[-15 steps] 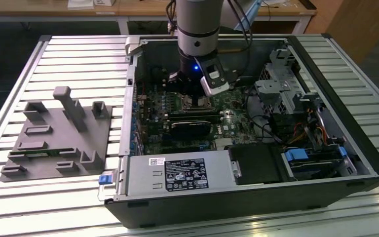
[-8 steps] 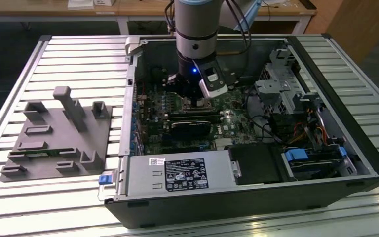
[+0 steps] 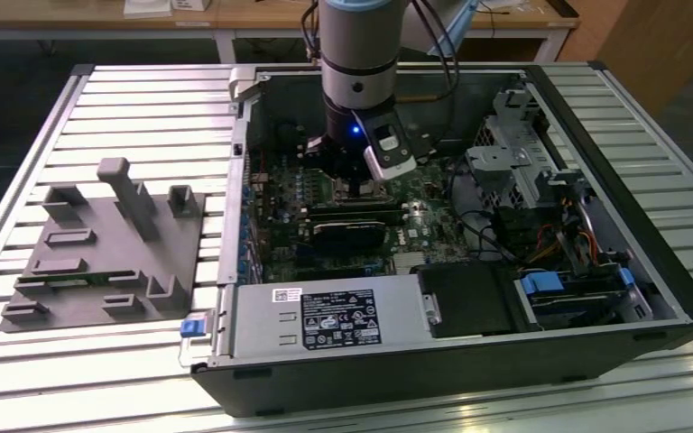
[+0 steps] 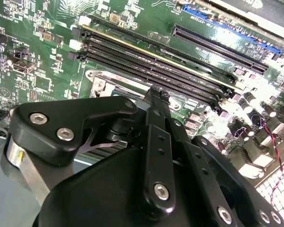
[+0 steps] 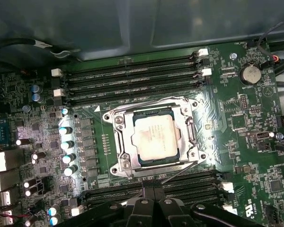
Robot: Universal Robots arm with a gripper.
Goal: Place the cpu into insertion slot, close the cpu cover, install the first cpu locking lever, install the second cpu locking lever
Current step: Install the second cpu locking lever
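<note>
My end effector point(image 5: 153, 191) hangs just above the board point(image 5: 236, 118), fingers point(image 4: 157, 106) pressed together with nothing between them. In the first wrist view its tip sits just beside the socket's near edge. The cpu point(image 5: 155, 136) lies flat in the slot point(image 5: 132, 158), pale face up. The cover point(image 5: 187, 135) lies down around it, the chip showing through its window. A thin lever point(image 5: 180, 171) runs slanted along the socket edge nearest my fingertips. Beyond the socket: four memory slots point(image 5: 132, 80). In the exterior view my arm point(image 3: 359, 54) reaches down into the open case point(image 3: 587, 298), which lies on a slatted table point(image 3: 106, 99); a grey fixture point(image 3: 106, 248) sits at the exterior view's left.
</note>
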